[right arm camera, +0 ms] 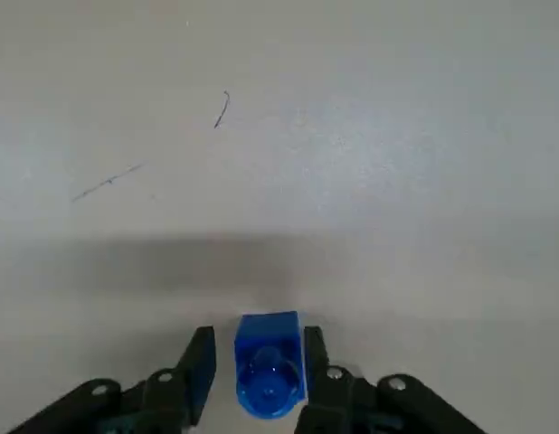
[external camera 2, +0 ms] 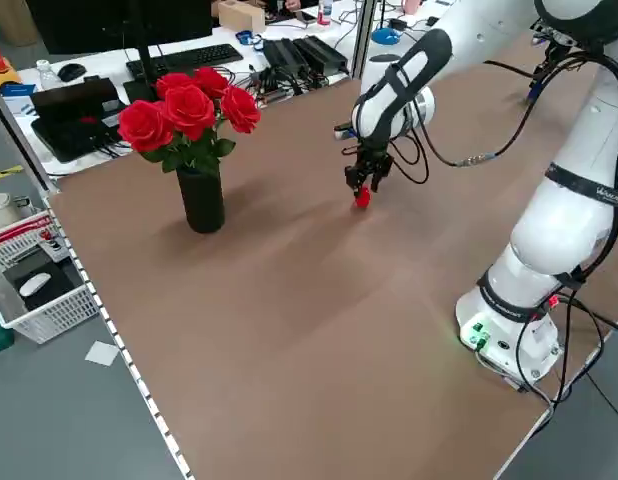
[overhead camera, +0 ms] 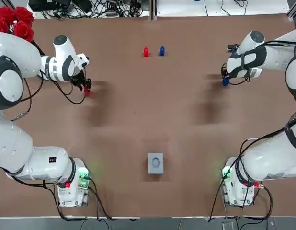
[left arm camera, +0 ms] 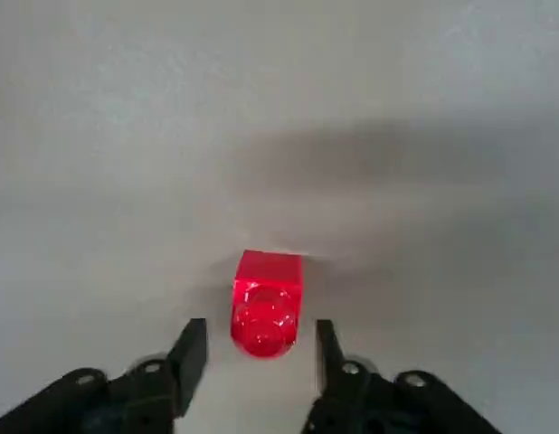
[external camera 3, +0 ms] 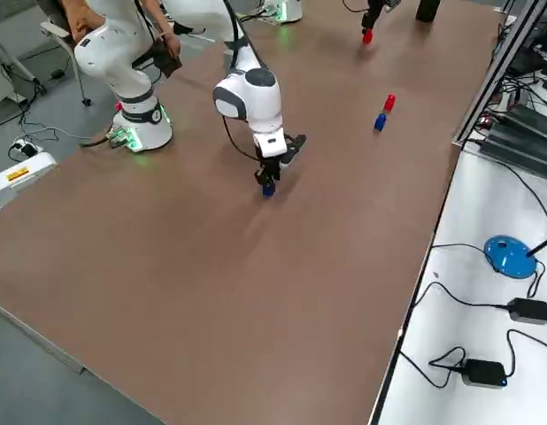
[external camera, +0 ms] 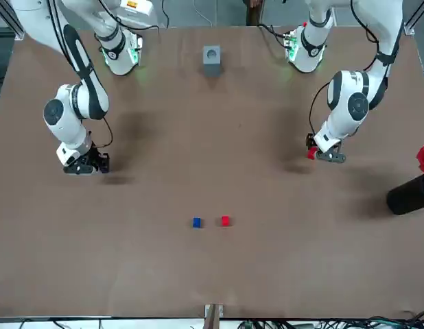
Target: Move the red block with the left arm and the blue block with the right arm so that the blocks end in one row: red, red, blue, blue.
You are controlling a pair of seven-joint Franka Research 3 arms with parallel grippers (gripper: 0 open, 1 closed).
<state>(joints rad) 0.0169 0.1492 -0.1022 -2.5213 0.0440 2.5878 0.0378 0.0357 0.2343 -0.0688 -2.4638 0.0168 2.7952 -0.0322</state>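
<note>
Tabletop [overhead camera: 138, 120]: left end effector [overhead camera: 85, 86] straddles red block [overhead camera: 88, 91], right end effector [overhead camera: 225, 78] blue block [overhead camera: 225, 83].

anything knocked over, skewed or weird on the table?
Nothing stands out. The red block sits squarely inside the open left gripper, the blue block inside the open right gripper, and the vase stands upright.

Bright, even light falls from overhead; two soft, smudgy shadows lie on the brown table [overhead camera: 138, 120], and small glints shine on the red block [left arm camera: 266, 303].
</note>
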